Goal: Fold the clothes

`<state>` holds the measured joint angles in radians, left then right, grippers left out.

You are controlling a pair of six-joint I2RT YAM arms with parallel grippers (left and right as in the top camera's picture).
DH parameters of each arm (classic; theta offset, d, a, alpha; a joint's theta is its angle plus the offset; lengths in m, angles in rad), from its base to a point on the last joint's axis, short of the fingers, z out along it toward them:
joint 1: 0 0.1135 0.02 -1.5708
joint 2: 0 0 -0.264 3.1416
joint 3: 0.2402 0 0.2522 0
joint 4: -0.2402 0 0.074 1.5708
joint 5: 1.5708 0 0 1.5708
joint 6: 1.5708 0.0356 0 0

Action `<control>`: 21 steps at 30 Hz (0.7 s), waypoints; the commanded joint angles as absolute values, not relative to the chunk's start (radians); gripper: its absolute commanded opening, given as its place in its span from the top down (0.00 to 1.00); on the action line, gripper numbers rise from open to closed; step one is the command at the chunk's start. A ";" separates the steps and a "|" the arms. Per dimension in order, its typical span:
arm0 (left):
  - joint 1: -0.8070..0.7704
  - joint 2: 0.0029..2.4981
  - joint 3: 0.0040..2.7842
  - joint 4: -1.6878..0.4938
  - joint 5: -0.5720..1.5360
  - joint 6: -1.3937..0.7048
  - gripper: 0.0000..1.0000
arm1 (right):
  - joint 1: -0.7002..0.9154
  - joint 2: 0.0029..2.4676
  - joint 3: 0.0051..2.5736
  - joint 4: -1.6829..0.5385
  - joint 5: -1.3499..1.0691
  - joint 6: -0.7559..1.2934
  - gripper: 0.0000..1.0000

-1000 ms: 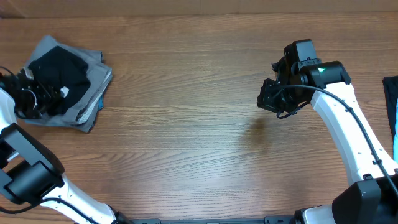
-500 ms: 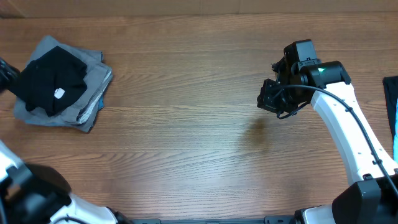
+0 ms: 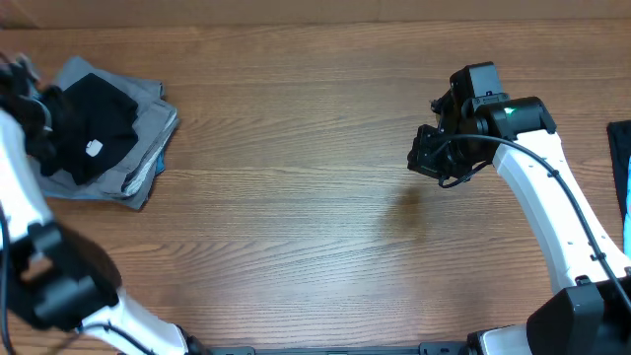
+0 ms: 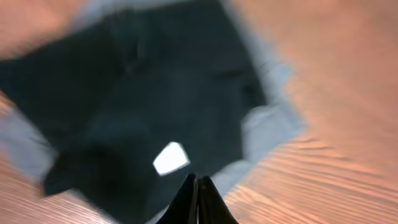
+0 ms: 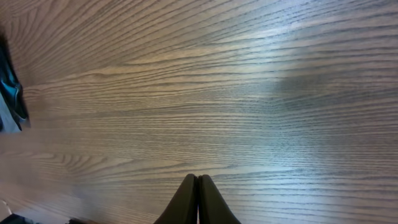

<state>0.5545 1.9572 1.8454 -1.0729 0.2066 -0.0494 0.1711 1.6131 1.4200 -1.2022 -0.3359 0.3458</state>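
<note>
Showing the release stage of folding, read from the near edge outward. Nearest, at 3 o'clock: right gripper [image 3: 434,156], fingertips pressed together on nothing, hung above the bare wooden table [image 3: 296,197]; unchanged across the last second. Farther out, at 9 o'clock: black garment [image 3: 94,123] lying as a compact bundle atop light grey folded trousers [image 3: 148,133], white tag [image 3: 95,148] facing up, same outline as half a second ago. Farthest, at 10 o'clock: left gripper [image 4: 198,186], a second ago spread and down on the bundle, then swung clear off the left side, now back over it with fingertips closed and empty, wrist view blurred by motion. Judged meaning: garment let go and left in place, so fold of this piece probably complete, or else a fresh approach for tidying about to begin.
</note>
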 commanded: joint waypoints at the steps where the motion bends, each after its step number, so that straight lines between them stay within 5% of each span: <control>1: 0.557 2.056 1.805 -1.078 0.050 -0.087 0.96 | 0.174 1.610 1.428 -1.207 -0.334 0.341 0.94; 14: 0.504 1.916 1.869 -1.152 0.221 -0.048 0.79 | 0.155 1.570 1.477 -1.180 -0.330 0.322 0.96; 21: 0.410 1.594 1.998 -1.321 0.242 0.019 0.52 | 0.151 1.438 1.649 -1.180 -0.329 0.207 0.96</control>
